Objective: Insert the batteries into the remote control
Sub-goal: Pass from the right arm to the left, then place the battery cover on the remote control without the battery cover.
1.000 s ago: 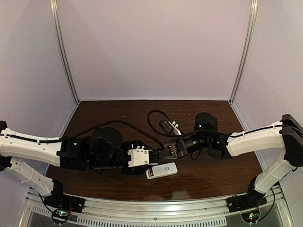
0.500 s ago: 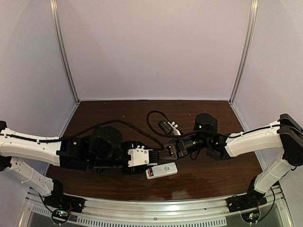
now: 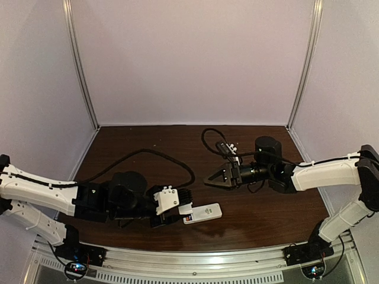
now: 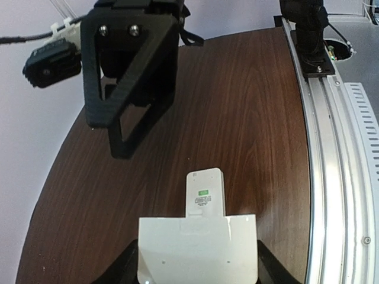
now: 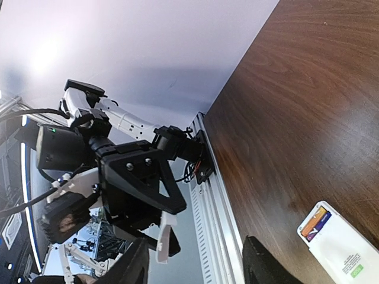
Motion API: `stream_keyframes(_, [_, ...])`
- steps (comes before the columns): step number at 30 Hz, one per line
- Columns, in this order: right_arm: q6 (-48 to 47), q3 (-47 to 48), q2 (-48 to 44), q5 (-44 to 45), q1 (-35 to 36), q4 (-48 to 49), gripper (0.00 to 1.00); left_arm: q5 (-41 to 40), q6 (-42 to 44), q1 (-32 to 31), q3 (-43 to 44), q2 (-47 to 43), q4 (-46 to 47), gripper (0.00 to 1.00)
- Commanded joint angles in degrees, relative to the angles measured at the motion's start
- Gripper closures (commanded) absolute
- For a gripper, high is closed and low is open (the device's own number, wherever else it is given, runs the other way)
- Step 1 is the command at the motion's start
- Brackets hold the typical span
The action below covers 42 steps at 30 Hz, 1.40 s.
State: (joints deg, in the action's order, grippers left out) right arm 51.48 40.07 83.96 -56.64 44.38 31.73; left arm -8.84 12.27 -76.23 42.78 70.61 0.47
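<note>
We see the remote (image 3: 202,213) flat on the worktop (image 3: 266,216), orange and purple batteries (image 5: 315,222) seated in its uncovered end. At its 9 o'clock the left pincer (image 3: 182,211) grips a white cover (image 4: 197,248); the right pincer (image 3: 213,178) hangs, jaws spread, at its 1 o'clock

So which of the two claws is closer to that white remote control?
Left. The left claw sits right at one end of the remote control, toward the table's near edge. The right claw hangs open farther back on the table, clearly apart from it.
</note>
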Motion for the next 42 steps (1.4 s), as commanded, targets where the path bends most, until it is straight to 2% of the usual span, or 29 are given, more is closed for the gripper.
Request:
stream_keyframes(1, [-4.47,-1.09,-2.70,2.69,-0.03,-4.44,0.52,-0.56,-8.64,0.31,-4.74,0.73,8.12,0.60])
stream_keyframes(6, [-3.69,-3.03,-1.72,3.20,0.23,-2.33,0.64,-0.23,-13.94,1.20,-7.85,3.23,11.76,0.60])
stream_keyframes(10, [-3.13,-3.88,-0.16,3.48,1.16,-0.52,0.66,0.49,-15.62,2.15,-10.88,4.42,16.13,0.58])
stream_keyframes(13, [-1.84,-4.65,1.40,3.36,1.45,2.04,0.68,5.74,-16.28,5.56,-12.34,5.40,17.85,0.57])
stream_keyframes(22, [-1.22,-5.15,4.10,2.69,1.43,4.74,0.70,14.70,-13.32,9.27,-11.62,12.63,19.88,0.55])
stream_keyframes(26, [-0.60,-5.47,5.26,2.34,1.41,6.07,0.70,15.82,-12.84,10.72,-10.27,15.18,19.51,0.53])
stream_keyframes(33, [2.85,-6.60,6.87,1.82,1.47,10.90,0.73,16.25,-7.19,11.36,-8.90,18.58,19.75,0.51])
stream_keyframes(42, [12.57,-8.40,12.64,0.52,2.20,25.04,0.83,16.90,-5.40,12.61,-8.27,21.76,21.83,0.48])
